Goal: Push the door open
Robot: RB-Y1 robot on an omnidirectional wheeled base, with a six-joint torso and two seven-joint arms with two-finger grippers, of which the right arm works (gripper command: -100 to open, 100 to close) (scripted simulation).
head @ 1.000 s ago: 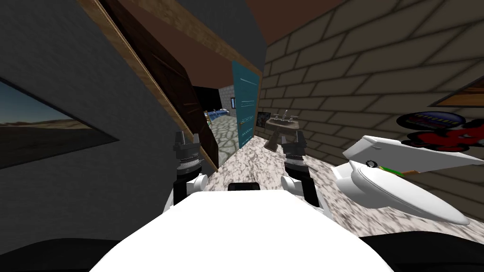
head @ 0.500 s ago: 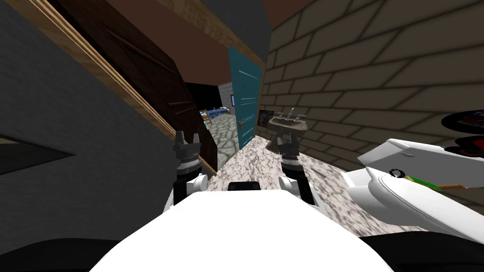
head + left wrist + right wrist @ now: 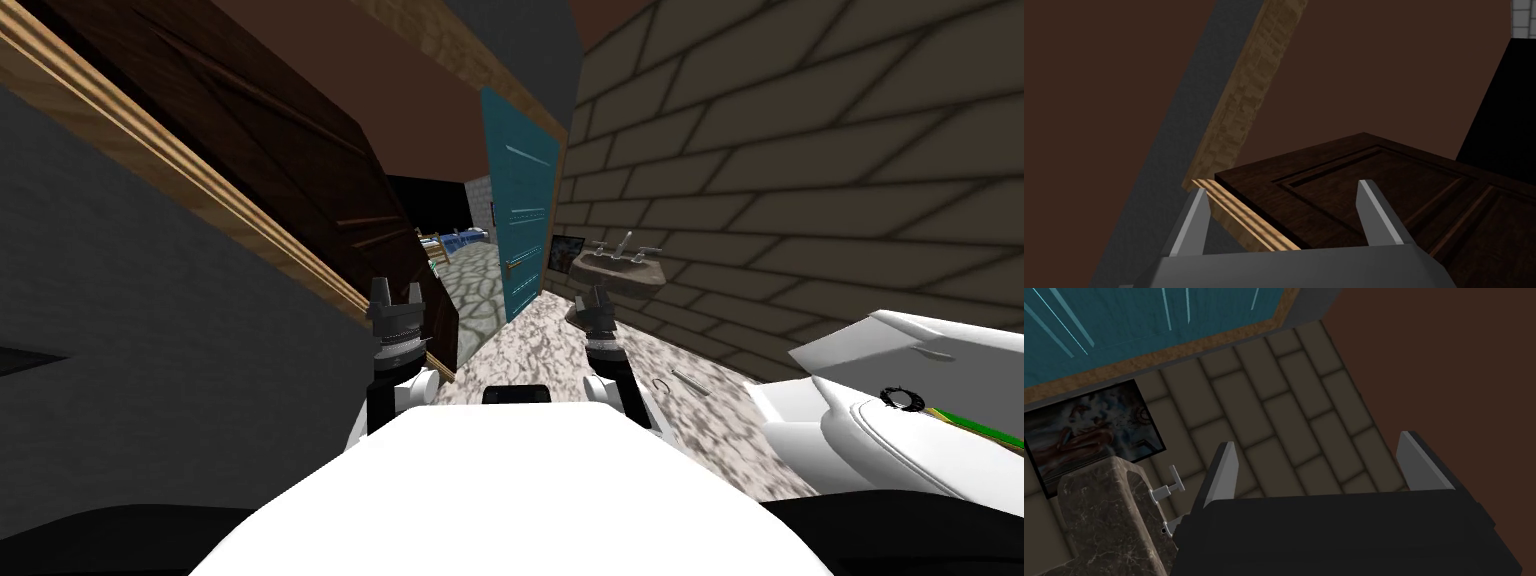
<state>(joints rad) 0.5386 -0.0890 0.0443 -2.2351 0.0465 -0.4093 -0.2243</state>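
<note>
- Two pairs of fingers, both spread wide (about a third of each wrist view apart), and neither holds anything.
- Left gripper (image 3: pixel 396 293) is raised at the side of the doorway, its fingers (image 3: pixel 1196 222) pointing up along the dark brown door (image 3: pixel 300 150).
- From the left wrist, the door's panelled face lies beyond and between the two fingers. One finger stands just beside the light wooden door frame (image 3: pixel 1249 225), which runs alongside the door's near edge. Whether a tip touches the wood, I cannot tell.
- That door stands ajar, swung away from its frame, with a black area (image 3: pixel 1504 110) past its far edge.
- Right gripper (image 3: pixel 597 303) is held up over the mottled floor (image 3: pixel 540 340), well apart from the brown door and in front of the stone sink (image 3: pixel 620 270).
- From the right wrist, its fingers (image 3: pixel 1224 470) stand against the brick wall (image 3: pixel 1284 413). The sink and its tap lie beside one finger, a framed picture (image 3: pixel 1089 428) hangs behind the sink, and a teal door (image 3: pixel 1124 328) stands farther on — shut, by the head view.
- On my right sits a white toilet (image 3: pixel 900 440).
</note>
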